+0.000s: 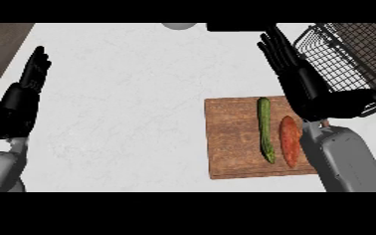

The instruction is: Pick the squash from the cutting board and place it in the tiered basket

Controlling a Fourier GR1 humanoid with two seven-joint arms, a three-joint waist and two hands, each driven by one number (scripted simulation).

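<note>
Head view, from my remote station: a wooden board (235, 149) lies on the white counter (132, 104), and I use it as my landmark. On the board's right half lies the squash (265, 129), long, thin and green, running roughly parallel to the board's right edge, with its far end near the board's far edge and its near end curving slightly toward the right. Just right of the squash, and apart from it by a narrow strip of wood, lies an orange-red vegetable (290, 140), shorter and thicker; I cannot name it with certainty.

My right hand (297, 77) sits above the board's far right corner, fingers straight and slightly spread, pointing away from the board and holding nothing. Its grey forearm (343, 157) covers the board's right edge. It touches neither vegetable as far as I can see.

Beyond the board's right corner stands the basket (345, 50), black wire mesh, partly cut off by the frame; the hand's wrist overlaps its lower rim.

Well to the board's left, my left hand (28, 87) rests near the frame's edge, fingers straight, together and upright.

A pale round thing (180, 26) shows far beyond the board, mostly cut off.
</note>
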